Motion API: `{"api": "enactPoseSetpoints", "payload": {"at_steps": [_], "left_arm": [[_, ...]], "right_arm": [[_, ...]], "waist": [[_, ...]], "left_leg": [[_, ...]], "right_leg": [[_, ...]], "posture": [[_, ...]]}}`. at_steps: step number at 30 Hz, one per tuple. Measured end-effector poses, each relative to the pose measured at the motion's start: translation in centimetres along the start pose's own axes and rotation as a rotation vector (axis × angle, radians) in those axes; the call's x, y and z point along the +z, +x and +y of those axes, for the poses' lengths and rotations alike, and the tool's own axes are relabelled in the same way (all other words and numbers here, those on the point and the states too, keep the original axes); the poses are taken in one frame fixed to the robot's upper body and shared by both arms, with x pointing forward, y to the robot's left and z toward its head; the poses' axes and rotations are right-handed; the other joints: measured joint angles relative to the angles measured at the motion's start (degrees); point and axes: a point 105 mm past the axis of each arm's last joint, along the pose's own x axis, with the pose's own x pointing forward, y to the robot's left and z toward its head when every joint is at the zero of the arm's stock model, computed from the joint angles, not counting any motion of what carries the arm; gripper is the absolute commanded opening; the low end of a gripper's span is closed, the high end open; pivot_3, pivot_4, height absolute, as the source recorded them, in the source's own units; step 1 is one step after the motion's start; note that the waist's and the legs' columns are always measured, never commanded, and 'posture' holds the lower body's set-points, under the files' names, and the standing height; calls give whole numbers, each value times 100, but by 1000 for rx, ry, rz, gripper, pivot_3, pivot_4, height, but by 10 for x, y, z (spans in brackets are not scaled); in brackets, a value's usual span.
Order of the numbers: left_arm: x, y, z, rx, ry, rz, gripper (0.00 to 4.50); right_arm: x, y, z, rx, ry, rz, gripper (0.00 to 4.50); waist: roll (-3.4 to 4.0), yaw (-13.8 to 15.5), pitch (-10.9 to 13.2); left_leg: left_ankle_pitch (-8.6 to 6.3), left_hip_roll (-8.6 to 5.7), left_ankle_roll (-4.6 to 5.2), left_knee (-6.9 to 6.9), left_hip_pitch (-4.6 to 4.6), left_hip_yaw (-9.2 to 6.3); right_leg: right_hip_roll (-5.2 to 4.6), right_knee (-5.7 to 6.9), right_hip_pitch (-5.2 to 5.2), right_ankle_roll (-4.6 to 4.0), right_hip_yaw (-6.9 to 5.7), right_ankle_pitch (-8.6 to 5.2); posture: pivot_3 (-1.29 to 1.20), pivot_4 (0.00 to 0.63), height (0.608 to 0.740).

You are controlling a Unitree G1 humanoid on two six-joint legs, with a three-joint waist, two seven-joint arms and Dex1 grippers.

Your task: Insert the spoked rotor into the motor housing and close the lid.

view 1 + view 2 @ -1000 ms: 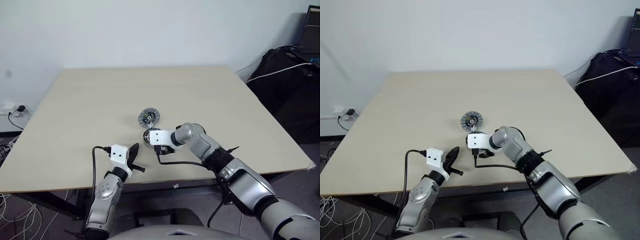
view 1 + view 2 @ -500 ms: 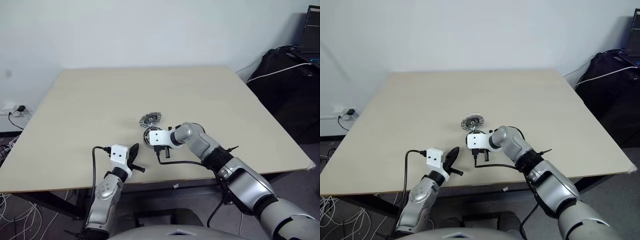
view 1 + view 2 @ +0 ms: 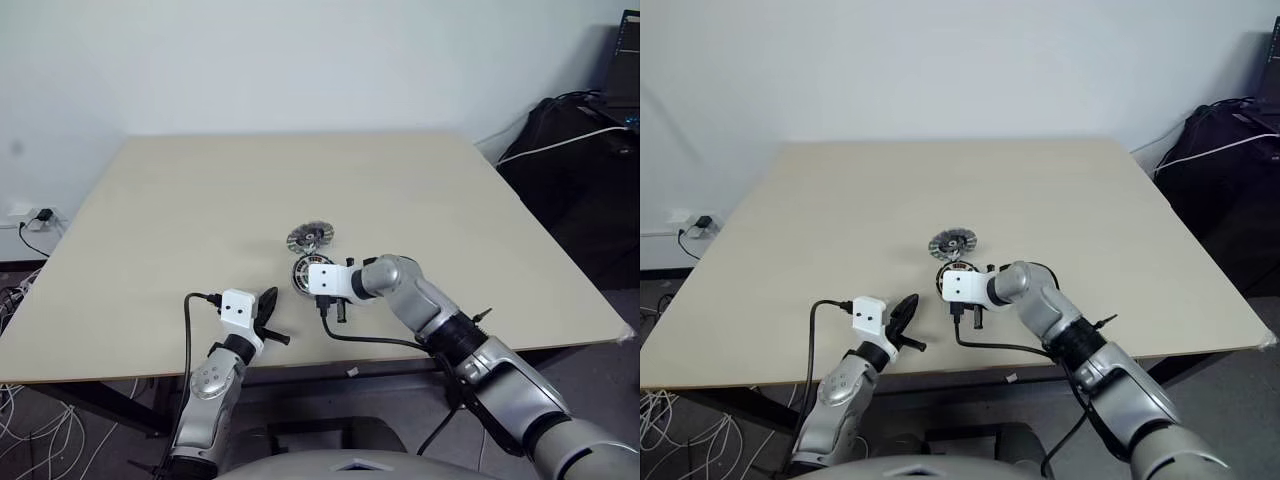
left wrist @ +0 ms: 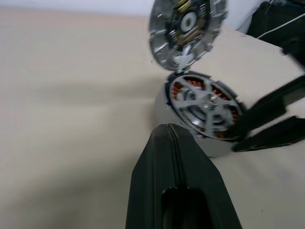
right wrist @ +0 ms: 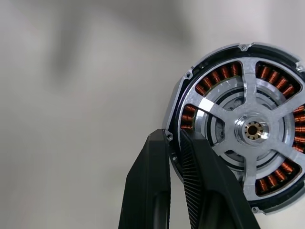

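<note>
Gripping the housing [image 5: 217,76] by its rim with the right jaws nearly shut, spoked wheel [image 5: 251,129] already seated inside, and with the left jaws clenched on nothing just short of it. Beyond both jaws, hinged open at the housing's far rim, the lid [image 4: 186,26]; likely to swing on its hinge if the thin pinch slips or jolts the housing. Plenty of bare table [image 3: 200,200] all round, edges well apart

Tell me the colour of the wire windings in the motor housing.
Copper-orange, ringed beneath the silver spoked rotor in the motor housing; clearest in the right wrist view.
</note>
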Motion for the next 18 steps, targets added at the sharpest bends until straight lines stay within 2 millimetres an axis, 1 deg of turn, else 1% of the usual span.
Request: {"api": "enactPoseSetpoints", "payload": {"at_steps": [5, 10, 13, 18], "left_arm": [[-1, 1, -1, -7, -8, 9, 0], [-2, 2, -2, -17, -14, 11, 0], [-3, 2, -3, -18, -19, 15, 0], [-3, 2, -3, -17, -22, 16, 0]], "right_arm": [[-6, -10, 19, 29, 22, 10, 128], [1, -14, 33, 43, 63, -18, 128], [5, -13, 36, 19, 129, -27, 128], [8, -17, 32, -42, 272, -30, 128]], "waist": [[-1, 37, 1], [-2, 70, 1], [-4, 93, 2], [-4, 118, 2]], "left_leg": [[0, 1, 0, 5, 0, 0], [0, 1, 1, 9, 1, -14], [-1, 0, 2, 11, 0, -19], [-1, 0, 2, 13, -2, -25]], "right_leg": [[0, 1, 0, -1, 0, 0], [0, 3, 1, -3, 0, -1], [0, 3, 2, -5, -1, -3], [0, 3, 2, -6, -1, -3]], "posture": [[0, 0, 740], [0, 0, 740], [0, 0, 740], [0, 0, 740]]}}
